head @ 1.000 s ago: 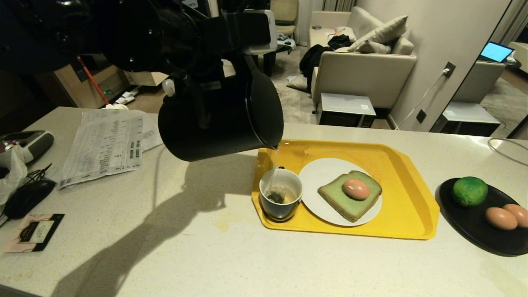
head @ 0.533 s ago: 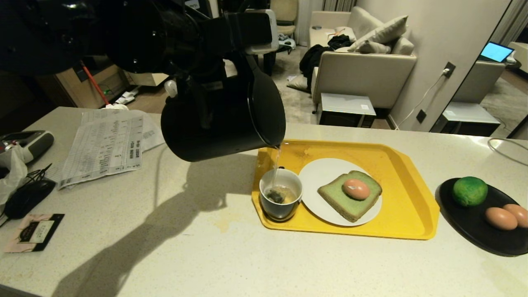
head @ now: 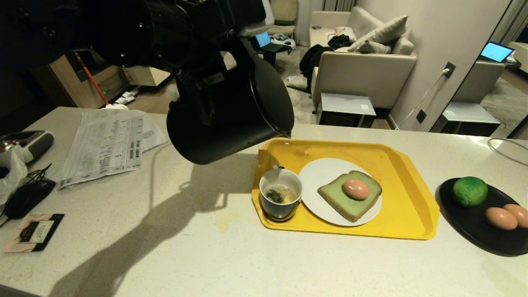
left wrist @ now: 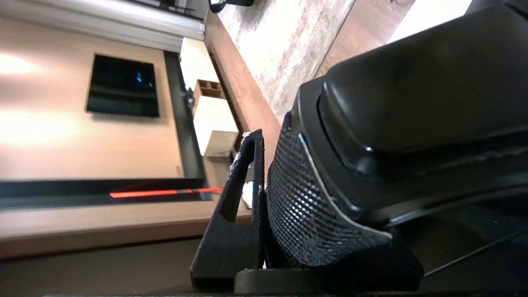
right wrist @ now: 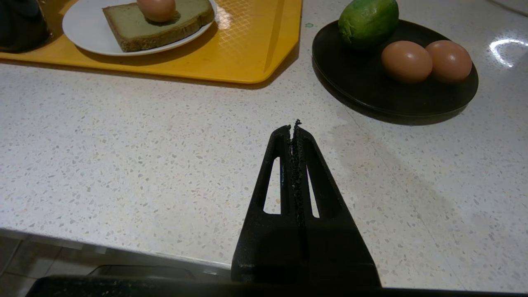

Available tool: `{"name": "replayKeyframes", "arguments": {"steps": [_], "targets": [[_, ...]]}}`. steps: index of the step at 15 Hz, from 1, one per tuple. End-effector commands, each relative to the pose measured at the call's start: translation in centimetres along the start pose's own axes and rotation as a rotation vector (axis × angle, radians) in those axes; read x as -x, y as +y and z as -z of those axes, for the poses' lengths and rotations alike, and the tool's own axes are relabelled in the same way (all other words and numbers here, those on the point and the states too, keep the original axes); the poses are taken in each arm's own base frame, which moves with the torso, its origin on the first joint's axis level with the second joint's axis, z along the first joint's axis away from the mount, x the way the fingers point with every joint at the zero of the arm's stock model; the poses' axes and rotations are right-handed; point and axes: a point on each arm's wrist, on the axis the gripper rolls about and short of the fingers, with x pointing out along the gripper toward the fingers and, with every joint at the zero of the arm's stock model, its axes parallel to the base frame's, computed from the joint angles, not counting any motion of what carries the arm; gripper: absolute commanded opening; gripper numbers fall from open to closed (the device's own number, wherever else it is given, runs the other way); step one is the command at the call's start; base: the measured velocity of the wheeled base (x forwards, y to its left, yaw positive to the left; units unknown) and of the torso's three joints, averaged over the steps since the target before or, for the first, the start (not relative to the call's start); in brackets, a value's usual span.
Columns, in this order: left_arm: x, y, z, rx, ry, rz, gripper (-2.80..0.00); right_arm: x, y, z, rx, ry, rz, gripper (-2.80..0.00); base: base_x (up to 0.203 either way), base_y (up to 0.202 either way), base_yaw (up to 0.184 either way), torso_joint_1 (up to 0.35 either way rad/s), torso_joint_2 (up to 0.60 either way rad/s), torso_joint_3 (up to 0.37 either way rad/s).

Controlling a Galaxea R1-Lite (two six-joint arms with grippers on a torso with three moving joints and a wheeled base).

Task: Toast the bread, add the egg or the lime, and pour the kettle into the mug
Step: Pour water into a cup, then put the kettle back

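One left tool (left wrist: 264, 206) grips the handle of the kettle (head: 231, 111), tilted above the mug (head: 281, 199) on the yellow tray (head: 408, 214). The right tool (right wrist: 293, 130) is clenched empty over the worktop (right wrist: 123, 156).

A yellow tray (head: 406, 194) is sitting on the pale speckled counter (head: 206, 255), carrying a white plate (head: 317, 173). To its right a black plate (head: 474, 231) is lying on the counter, holding two brown eggs (head: 501, 218) that are touching each other. At the counter's far left, printed paper sheets (head: 105, 146) are lying spread out, with a dark mouse (head: 27, 198) and a small pink-and-black card (head: 33, 232) nearer the front edge. Beyond the counter a beige sofa (head: 367, 70) with cushions is standing by the wall, dark clothing (head: 313, 57) draped at its end. A laptop (head: 496, 51) is glowing at the far right.
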Motion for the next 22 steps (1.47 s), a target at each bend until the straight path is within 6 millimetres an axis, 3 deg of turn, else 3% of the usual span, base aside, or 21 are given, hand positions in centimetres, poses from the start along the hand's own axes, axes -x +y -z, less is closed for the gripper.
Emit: {"name": "replayKeyframes", "arguments": {"steps": [1, 5, 10, 13, 22], "targets": [[0.9, 1.0, 0.5, 0.048, 0.002, -0.020, -2.80, 0.0, 0.0, 0.1, 0.001, 0.003, 0.000, -2.80, 0.000, 0.000, 0.000, 0.000, 0.00, 0.000], [1.8, 3.9, 3.2, 0.099, 0.048, -0.095, -2.80, 0.0, 0.0, 0.1, 0.000, 0.004, 0.000, -2.80, 0.000, 0.000, 0.000, 0.000, 0.00, 0.000], [0.6, 6.7, 9.2, 0.224, 0.049, -0.111, -2.80, 0.0, 0.0, 0.1, -0.001, 0.003, 0.000, -2.80, 0.000, 0.000, 0.000, 0.000, 0.00, 0.000], [-0.4, 5.8, 12.0, 0.356, 0.018, -0.030, -2.80, 0.0, 0.0, 0.1, 0.000, 0.003, 0.000, -2.80, 0.000, 0.000, 0.000, 0.000, 0.00, 0.000], [-4.9, 1.2, 15.6, 0.708, -0.126, -0.229, -2.80, 0.0, 0.0, 0.1, -0.001, 0.003, 0.000, -2.80, 0.000, 0.000, 0.000, 0.000, 0.00, 0.000]]}}
